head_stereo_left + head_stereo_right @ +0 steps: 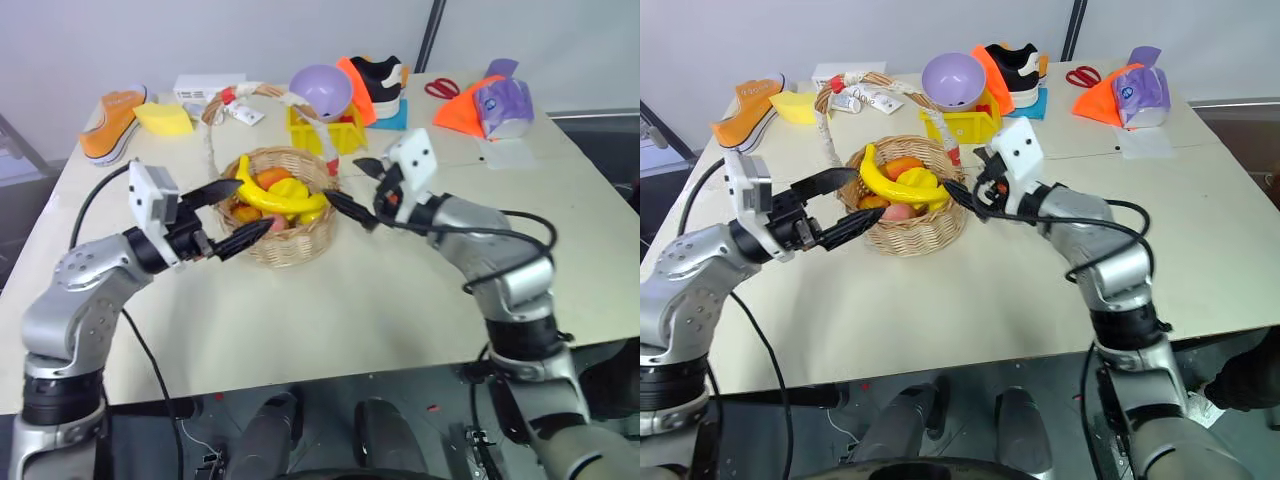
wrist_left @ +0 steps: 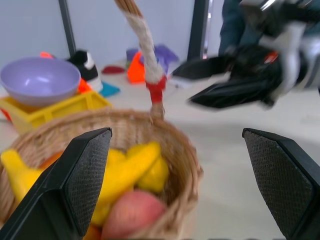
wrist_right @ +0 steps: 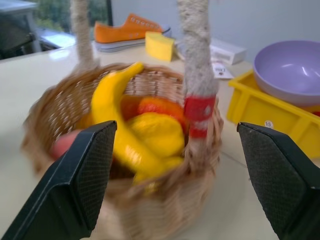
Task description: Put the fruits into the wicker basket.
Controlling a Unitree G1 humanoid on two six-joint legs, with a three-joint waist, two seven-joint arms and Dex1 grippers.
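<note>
Behind the cream table (image 1: pixel 300 320) you have a pale wall, with clutter spread along the far edge: an orange shoe (image 1: pixel 108 122), a yellow sponge block (image 1: pixel 165 118), a purple bowl (image 1: pixel 321 91) sitting on a yellow crate (image 1: pixel 345 131), and a black shoe (image 1: pixel 380 82). Your wicker basket (image 1: pixel 292 238) stands near the middle of the table, its white-and-red handle (image 1: pixel 318 130) arching above it. Your banana (image 1: pixel 270 197) lies across the top of the basket's contents, and the peach (image 2: pixel 132 212) sits low inside against the near wall, beside other yellow and orange fruit. Your left gripper (image 1: pixel 232 215) hovers just beside the basket's left rim, its fingers (image 2: pixel 75 185) spread apart and grasping nothing. Your right gripper (image 1: pixel 358 190) is at the basket's right side, fingers (image 3: pixel 82 175) likewise released and empty.
</note>
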